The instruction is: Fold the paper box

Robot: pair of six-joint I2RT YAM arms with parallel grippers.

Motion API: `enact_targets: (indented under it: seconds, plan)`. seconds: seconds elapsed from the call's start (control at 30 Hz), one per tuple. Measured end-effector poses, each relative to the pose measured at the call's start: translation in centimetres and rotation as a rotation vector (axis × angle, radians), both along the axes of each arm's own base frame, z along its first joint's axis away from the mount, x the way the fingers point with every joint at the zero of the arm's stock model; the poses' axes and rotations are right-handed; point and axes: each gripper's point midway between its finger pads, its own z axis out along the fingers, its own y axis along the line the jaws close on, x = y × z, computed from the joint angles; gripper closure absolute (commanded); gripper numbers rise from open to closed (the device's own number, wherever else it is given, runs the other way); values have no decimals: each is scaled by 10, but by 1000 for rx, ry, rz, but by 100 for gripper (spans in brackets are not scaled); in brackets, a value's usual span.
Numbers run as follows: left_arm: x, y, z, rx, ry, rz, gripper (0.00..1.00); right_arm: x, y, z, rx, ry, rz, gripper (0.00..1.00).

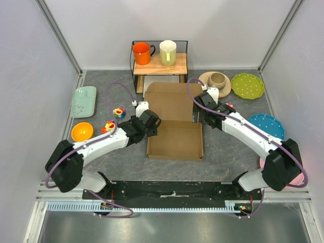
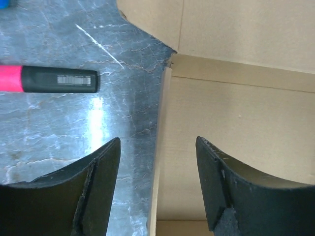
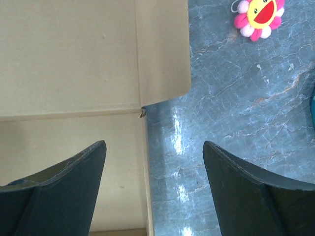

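Observation:
The paper box (image 1: pixel 174 140) is brown cardboard in the middle of the table. Its shallow tray is formed at the near end and its lid panel (image 1: pixel 169 101) lies flat behind. My left gripper (image 1: pixel 153 124) is open at the tray's left wall. In the left wrist view the wall's edge (image 2: pixel 158 162) runs up between the spread fingers of the left gripper (image 2: pixel 157 140), apart from both. My right gripper (image 1: pixel 199 120) is open at the tray's right wall. There the wall (image 3: pixel 146 172) passes between the fingers of the right gripper (image 3: pixel 153 143), nearer the left one, touching neither.
A pink-and-black marker (image 2: pixel 49 78) lies left of the box, and a flower toy (image 3: pixel 258 14) right of it. Behind stands a wire rack (image 1: pixel 159 65) with an orange mug (image 1: pixel 143 52) and a pale mug (image 1: pixel 168 52). Plates (image 1: pixel 247 86), a mint tray (image 1: pixel 83 101) and an orange bowl (image 1: pixel 82 131) ring the sides.

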Motion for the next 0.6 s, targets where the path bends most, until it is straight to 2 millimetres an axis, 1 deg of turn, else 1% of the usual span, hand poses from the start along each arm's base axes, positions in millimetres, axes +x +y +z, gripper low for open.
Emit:
enact_targets:
  seconds: [0.13, 0.23, 0.27, 0.3, 0.33, 0.37, 0.4, 0.43, 0.5, 0.57, 0.6]
  plan:
    - [-8, 10, 25, -16, -34, 1, 30, -8, 1, 13, 35, -11, 24, 14]
    - [-18, 24, 50, -37, -67, 8, 30, -14, 5, 35, 94, -52, 65, 16]
    - [-22, 29, 60, -48, -87, 14, 26, -16, 7, 42, 123, -76, 78, 17]
    - [-25, 35, 70, -61, -109, 22, 17, -20, 10, 51, 162, -103, 103, 18]
    - [-28, 40, 77, -75, -127, 29, 12, -26, 13, 58, 204, -127, 130, 18]
    - [-29, 47, 85, -101, -150, 47, 11, -32, 16, 66, 245, -154, 155, 18]
    - [-29, 55, 87, -130, -157, 71, 11, -37, 19, 72, 283, -178, 179, 18]
    - [-29, 65, 83, -156, -144, 103, 11, -43, 21, 75, 313, -192, 202, 19]
    - [-23, 99, 61, -189, -83, 228, 11, -50, 26, 78, 355, -206, 235, 19]
    - [-21, 127, 32, -199, 7, 359, 10, -54, 29, 74, 373, -194, 257, 20]
    - [-24, 133, 19, -203, 52, 397, 7, -56, 30, 72, 376, -185, 265, 20]
